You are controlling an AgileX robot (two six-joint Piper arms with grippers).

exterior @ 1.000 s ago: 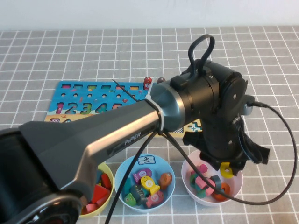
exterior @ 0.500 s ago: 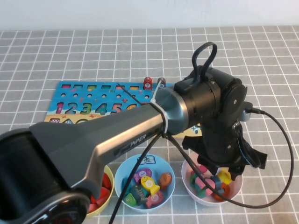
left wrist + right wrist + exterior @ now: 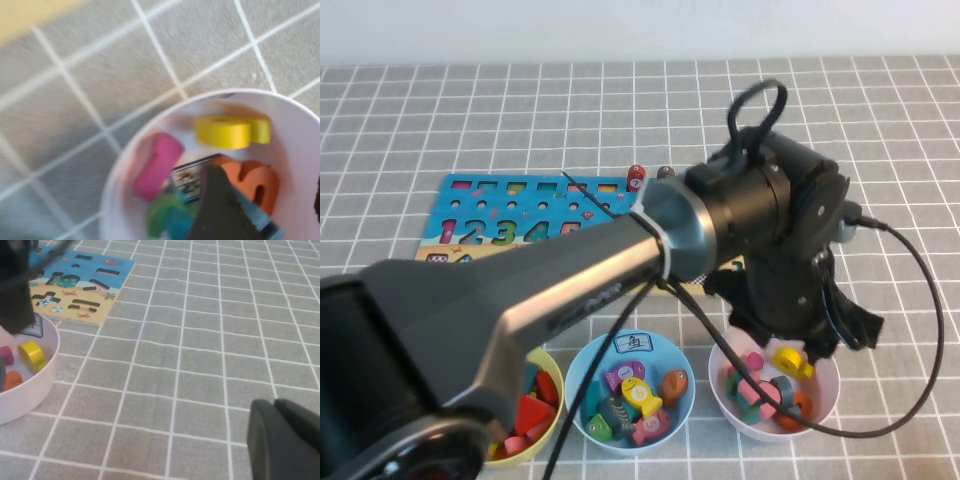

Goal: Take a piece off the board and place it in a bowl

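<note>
The yellow numeral piece [image 3: 792, 360] lies loose in the pale pink-white bowl [image 3: 825, 405] among several other coloured pieces. My left gripper [image 3: 800, 338] hovers just above that bowl, open and empty. In the left wrist view the yellow piece [image 3: 232, 131] rests near the bowl's rim [image 3: 115, 180], clear of my gripper [image 3: 265, 185], whose dark fingers [image 3: 217, 210] stand wide apart. The blue board [image 3: 500, 215] lies behind, mostly hidden by my left arm. My right gripper [image 3: 285, 440] is shut and empty over bare table; its view shows the bowl [image 3: 35, 385], the piece [image 3: 31, 354] and the board [image 3: 85, 280].
A light blue bowl [image 3: 582, 370] and a yellow bowl [image 3: 548, 425], both holding pieces, stand left of the pink-white bowl. Two small pegs [image 3: 636, 177] stand at the board's far edge. A black cable [image 3: 920, 300] loops right of the bowl.
My left gripper held the yellow piece over the pink-white bowl, opened and let it go. The piece now lies in the bowl and the gripper has moved slightly sideways.
</note>
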